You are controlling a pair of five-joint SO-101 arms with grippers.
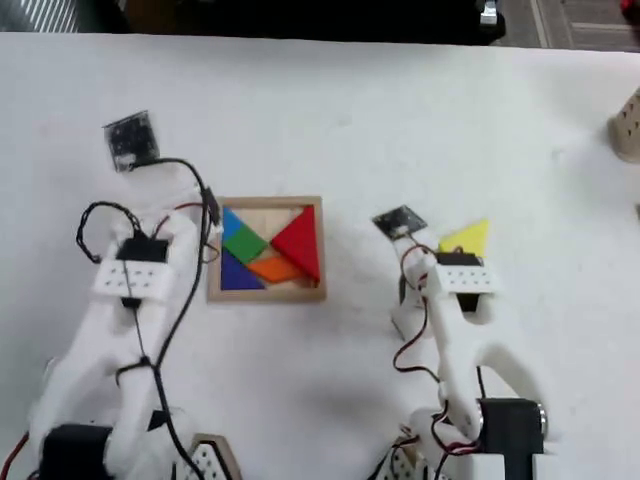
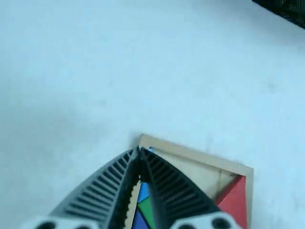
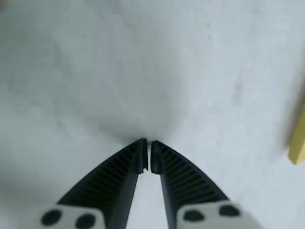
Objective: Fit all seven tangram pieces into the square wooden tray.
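The square wooden tray point(image 1: 266, 203) lies mid-table and holds a light blue point(image 1: 232, 221), a green point(image 1: 244, 243), a dark blue point(image 1: 234, 273), an orange point(image 1: 275, 267) and a red piece point(image 1: 299, 243). Bare wood shows along its far side. A yellow triangle point(image 1: 467, 236) lies on the table to the right of the tray, next to the right arm, and shows as a yellow edge point(image 3: 299, 143). My left gripper point(image 2: 139, 151) is shut and empty, its tips over the tray's corner point(image 2: 143, 139). My right gripper point(image 3: 147, 144) is shut over bare table, holding nothing.
A pale pegged wooden object point(image 1: 628, 126) stands at the table's right edge. A wooden-rimmed block point(image 1: 215, 458) sits by the arm bases at the near edge. Cables point(image 1: 190, 250) loop off the left arm close to the tray's left side.
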